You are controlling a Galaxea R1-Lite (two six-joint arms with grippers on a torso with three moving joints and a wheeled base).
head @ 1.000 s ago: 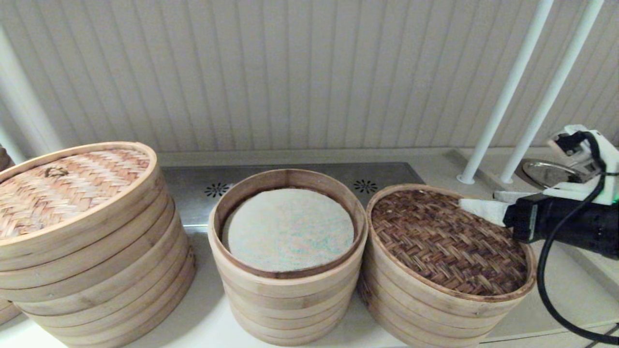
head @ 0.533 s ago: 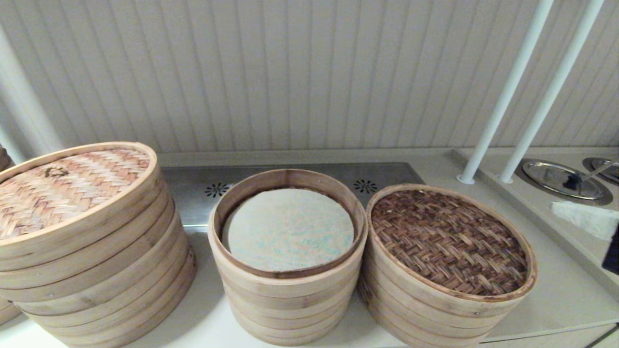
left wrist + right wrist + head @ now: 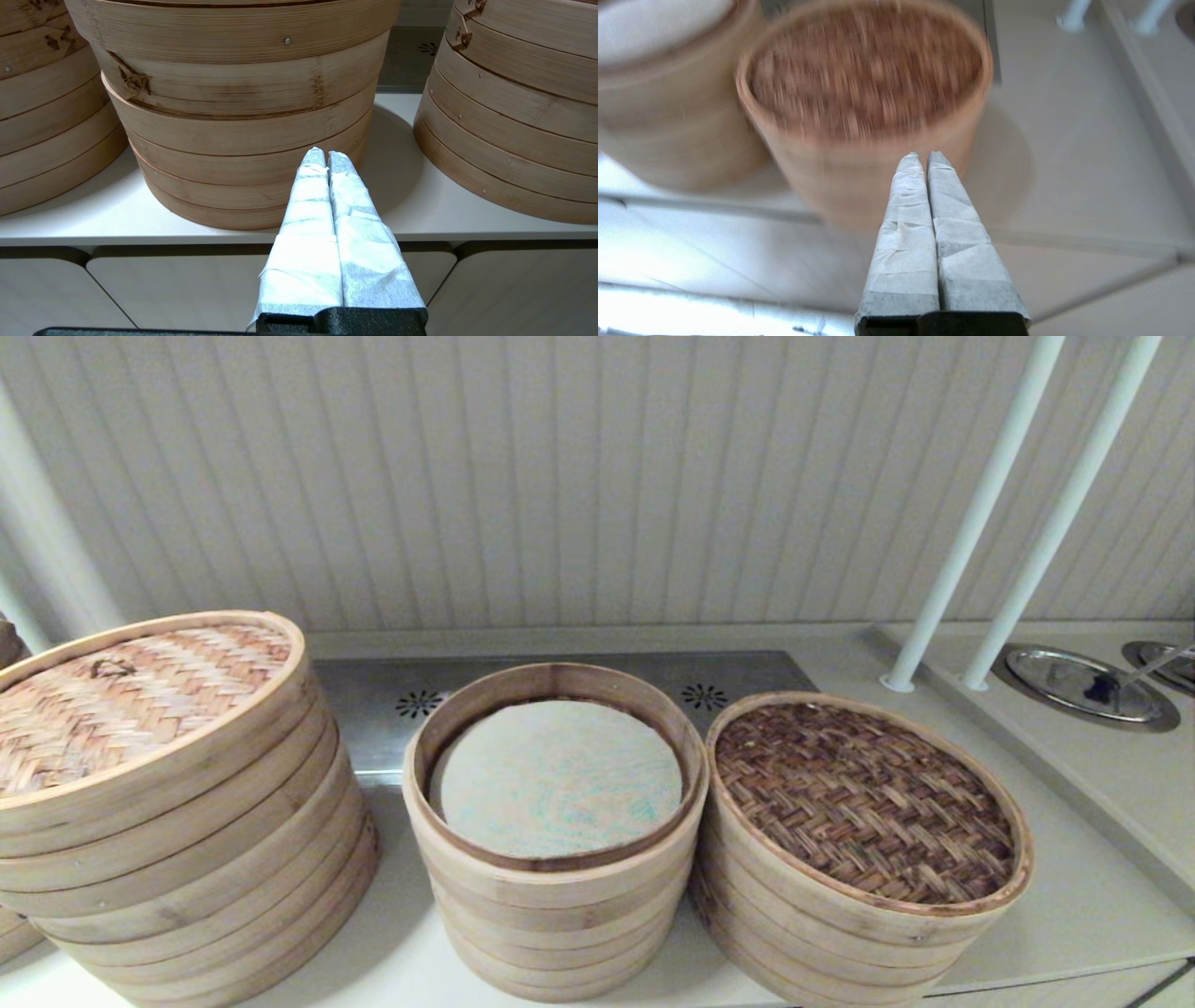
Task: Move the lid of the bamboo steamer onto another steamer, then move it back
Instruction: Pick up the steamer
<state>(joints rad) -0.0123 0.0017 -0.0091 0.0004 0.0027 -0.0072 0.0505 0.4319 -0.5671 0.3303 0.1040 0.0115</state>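
Observation:
The bamboo steamer lid (image 3: 864,798), dark brown herringbone weave with a pale rim band, lies on the right-hand stack; it also shows as the lid (image 3: 866,70) in the right wrist view. The other steamer (image 3: 551,915) stands in the middle, uncovered, showing its grey-green liner (image 3: 560,775). My right gripper (image 3: 923,155) is shut and empty, drawn back off the counter's front edge, pointing at the lidded stack. My left gripper (image 3: 325,154) is shut and empty, low before the counter edge. Neither gripper shows in the head view.
A much wider stack (image 3: 168,859) with a tan woven lid (image 3: 121,700) stands at the left. Two white poles (image 3: 971,523) rise at the back right beside round steel wells (image 3: 1083,683). Cabinet fronts (image 3: 177,289) lie below the counter.
My right arm, which reached over the dark lid's far right edge, has pulled away to the right and left the head view. The lid and steamers have not moved.

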